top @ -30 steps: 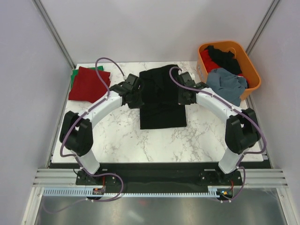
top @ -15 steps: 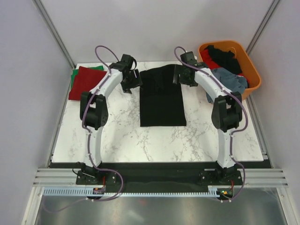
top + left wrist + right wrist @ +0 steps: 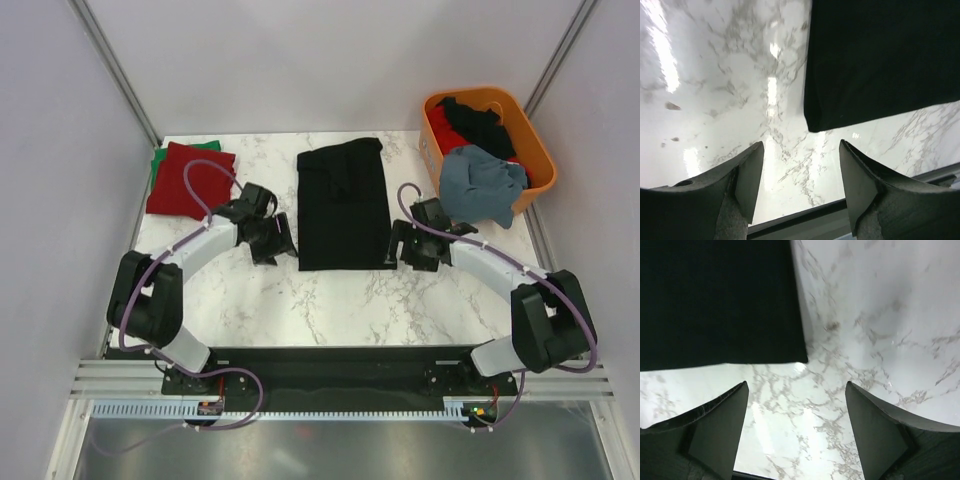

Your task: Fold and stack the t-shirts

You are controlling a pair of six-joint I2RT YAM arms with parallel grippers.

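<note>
Our left gripper (image 3: 278, 243) hangs with its jaws spread wide and nothing between them. In its wrist view (image 3: 800, 146) we see only marble in the gap. The near left corner of the folded black t-shirt (image 3: 880, 60) lies just beyond the fingertips, apart from them. Our right gripper (image 3: 400, 245) mirrors it at the near right corner of that shirt. It is also wide open and empty (image 3: 796, 385), and the dark corner (image 3: 715, 300) stops just short of its fingertips.

Between the two grippers, the black t-shirt (image 3: 342, 205) lies flat on the white marble table (image 3: 330, 300) as a long narrow rectangle. Its long sides run away from the arm bases. Its near edge is straight, and we make out a few soft wrinkles toward its far end.

Well to the left of the black t-shirt, level with its far half, a folded dark red t-shirt (image 3: 190, 180) rests on a green t-shirt (image 3: 157, 165). Only a strip of the green one shows, along the far edge and the left side.

To the right of the black t-shirt, past the right gripper, an orange basket (image 3: 541, 152) stands at the far corner. A grey-blue t-shirt (image 3: 482, 182) spills over the basket's near rim, on the side toward the black t-shirt. Deeper in the basket we see a second black t-shirt (image 3: 480, 120) bunched over some red cloth (image 3: 449, 126).
</note>
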